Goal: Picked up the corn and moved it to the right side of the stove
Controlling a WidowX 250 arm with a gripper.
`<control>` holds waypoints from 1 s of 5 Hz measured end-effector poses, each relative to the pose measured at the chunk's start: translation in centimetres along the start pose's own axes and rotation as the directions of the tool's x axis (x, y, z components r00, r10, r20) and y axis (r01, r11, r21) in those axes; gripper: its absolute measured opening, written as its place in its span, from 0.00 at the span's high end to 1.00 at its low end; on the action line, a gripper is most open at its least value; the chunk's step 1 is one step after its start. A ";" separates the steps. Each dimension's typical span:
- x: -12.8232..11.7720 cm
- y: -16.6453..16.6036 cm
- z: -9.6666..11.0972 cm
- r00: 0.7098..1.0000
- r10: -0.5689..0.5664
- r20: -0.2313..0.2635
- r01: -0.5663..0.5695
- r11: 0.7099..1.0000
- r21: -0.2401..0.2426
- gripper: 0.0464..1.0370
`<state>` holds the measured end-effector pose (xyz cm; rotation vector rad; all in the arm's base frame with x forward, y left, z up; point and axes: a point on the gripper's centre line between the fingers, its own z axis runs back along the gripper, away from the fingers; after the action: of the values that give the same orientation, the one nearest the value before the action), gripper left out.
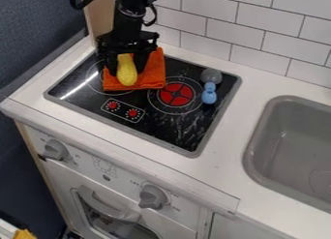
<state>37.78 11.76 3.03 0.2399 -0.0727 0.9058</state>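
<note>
The black gripper (126, 59) hangs down over the back left of the black stove top (103, 116). Directly at it is the yellow corn (127, 74), upright in the view, with its upper end up against the gripper. Behind and under the corn lies a folded orange cloth (152, 74), which covers part of the left burner. I cannot tell whether the corn rests on the cloth or is held just above it.
A small blue object (209, 94) with a grey rounded part (211, 76) stands at the stove's right side, beside the red-centred burner (176, 94). The grey sink (294, 146) is farther right. A white tiled wall (252, 32) runs along the back.
</note>
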 end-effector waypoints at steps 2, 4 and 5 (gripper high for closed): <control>-0.1 0.2 -0.1 1.000 -0.020 0.007 0.020 1.000 -0.002 0.40; -1.0 0.2 2.8 0.995 -0.058 0.075 0.062 0.997 -0.054 0.40; -3.0 -1.2 4.9 0.986 -0.125 0.111 0.137 0.984 -0.116 0.40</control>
<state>37.07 7.54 7.09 0.1740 -0.2056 0.7546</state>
